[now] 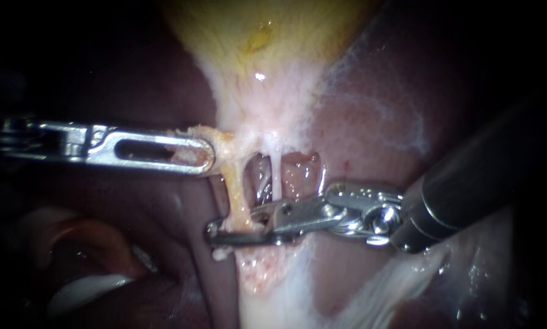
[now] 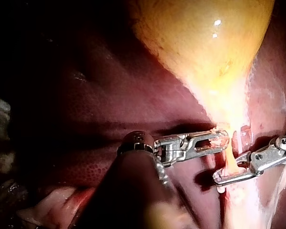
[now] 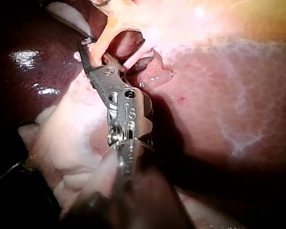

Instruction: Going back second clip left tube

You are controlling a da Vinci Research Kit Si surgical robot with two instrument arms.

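The yellow gallbladder (image 1: 267, 36) narrows to a pale neck, and two tubes run down from it. The left tube (image 1: 237, 195) is thick and yellowish; the right tube (image 1: 277, 176) is thin and white. My left instrument (image 1: 209, 152) comes in level from the left, its slotted jaws shut on tissue at the side of the neck. My right instrument (image 1: 215, 234) reaches across in front of the right tube, its jaws shut on the lower end of the left tube. The right wrist view shows the same jaws (image 3: 87, 45) with the tube (image 3: 102, 43) crossing them. I can make out the pale end of a clip just below the jaw tips.
Dark red liver (image 1: 371, 122) lies on both sides of the neck. Pale fatty tissue (image 1: 273, 298) spreads below the tubes. A whitish fold (image 1: 84, 289) lies at the lower left. The right instrument's dark shaft (image 1: 468, 183) fills the right side.
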